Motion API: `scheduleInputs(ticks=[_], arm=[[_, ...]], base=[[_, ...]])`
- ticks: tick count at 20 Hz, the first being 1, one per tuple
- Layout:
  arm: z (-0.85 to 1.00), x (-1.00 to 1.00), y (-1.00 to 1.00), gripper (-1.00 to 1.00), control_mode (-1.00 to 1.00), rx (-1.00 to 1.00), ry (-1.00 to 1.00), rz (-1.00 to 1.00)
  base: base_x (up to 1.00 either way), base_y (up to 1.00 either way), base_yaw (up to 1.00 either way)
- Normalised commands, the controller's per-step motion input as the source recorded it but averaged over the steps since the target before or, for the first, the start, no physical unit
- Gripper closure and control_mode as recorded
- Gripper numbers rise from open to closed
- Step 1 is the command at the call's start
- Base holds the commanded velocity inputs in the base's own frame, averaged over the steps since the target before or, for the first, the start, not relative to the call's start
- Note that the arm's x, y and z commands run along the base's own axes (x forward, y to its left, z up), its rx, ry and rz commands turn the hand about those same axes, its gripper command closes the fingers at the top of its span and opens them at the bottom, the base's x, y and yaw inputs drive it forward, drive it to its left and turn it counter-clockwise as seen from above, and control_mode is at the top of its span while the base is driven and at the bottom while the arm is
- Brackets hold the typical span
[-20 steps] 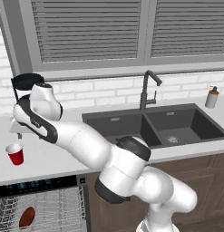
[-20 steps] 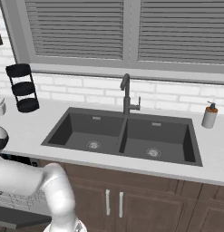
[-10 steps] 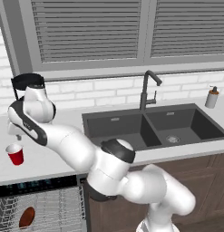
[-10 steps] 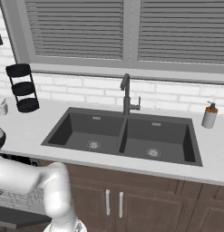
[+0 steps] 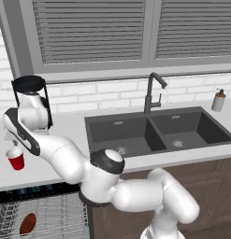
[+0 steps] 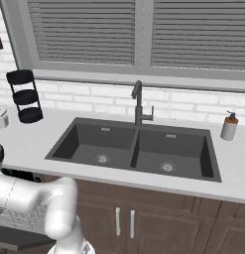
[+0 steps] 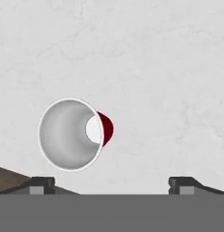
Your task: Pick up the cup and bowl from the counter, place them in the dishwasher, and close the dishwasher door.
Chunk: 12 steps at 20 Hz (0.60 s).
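I am on the cup step of the job. In the hand view my claw (image 7: pixel 111 183) points down at the pale tabletop (image 7: pixel 168 68) with its 2 tips spread as wide as they go and nothing between them. The red cup (image 7: pixel 72 133) stands upright below, its white mouth facing the camera, nearer 1 tip than the other. In the left base view the cup (image 5: pixel 16 160) sits near the tabletop's front edge, above the open dishwasher (image 5: pixel 39 217), where the brown bowl (image 5: pixel 27 223) already lies in the wire rack. Next, I judge, I must centre the tips over the cup, lower around it, then close.
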Motion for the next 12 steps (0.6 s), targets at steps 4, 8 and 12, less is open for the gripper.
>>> scheduleInputs(ticks=[4,8,12], arm=[[-0.28,0.17,0.39,-1.00,-1.00,-0.01,0.00,-0.04],[-0.31,0.27,0.20,-1.00,-1.00,-0.04,0.02,-0.05],[-0.23,0.28,0.02,-1.00,-1.00,-0.04,0.08,-0.04]], base=[[0.00,0.00,0.00],[0.00,0.00,0.00],[0.00,0.00,0.00]])
